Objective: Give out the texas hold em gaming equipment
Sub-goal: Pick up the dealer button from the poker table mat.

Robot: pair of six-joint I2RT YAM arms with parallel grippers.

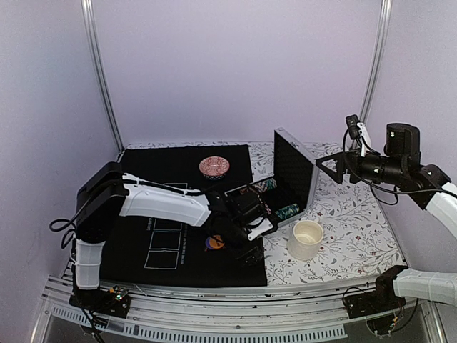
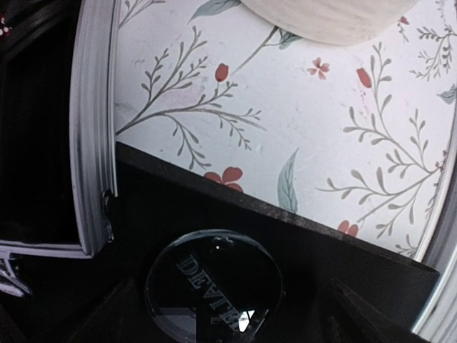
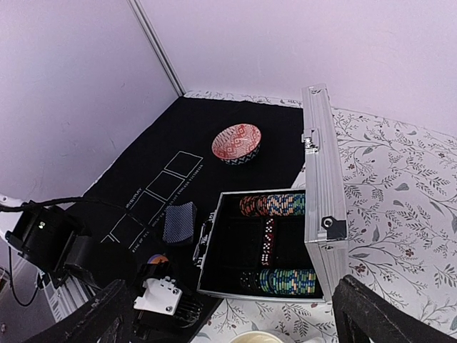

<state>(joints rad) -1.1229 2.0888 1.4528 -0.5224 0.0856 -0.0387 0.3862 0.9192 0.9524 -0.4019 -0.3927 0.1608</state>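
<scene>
- My left pincer (image 1: 250,254) is low over the near right corner of the black mat (image 1: 178,161), close to where the mat ends and the flowered surface (image 1: 357,229) begins
- Its fingers (image 2: 100,318) are spread, one at each side of a black round disc (image 2: 214,286) with pale letters on it; the disc lies flat on the mat between them, and I cannot tell if a finger touches it
- The white cup (image 1: 305,239) stands on the flowered surface just past the mat edge, ahead of this pincer
- The open metal case (image 3: 325,207) is beside the pincer, lid upright; in the left wrist view its silver rim is at the left edge
- Inside the case are two rows of striped poker chips, one row (image 3: 275,204) at the far end and one row (image 3: 285,280) at the near end, with a dark dotted strip between them which I cannot identify
- The grey-blue playing cards (image 3: 178,223) lie on the mat just left of the case
- The orange and purple discs (image 1: 214,243) lie together on the mat, near the left pincer on its left
- The red patterned bowl (image 1: 214,167) stands at the far part of the mat, well apart from both pincers
- My right pincer (image 1: 321,164) is held high at the right, past the case lid, fingers wide apart and nothing between them
</scene>
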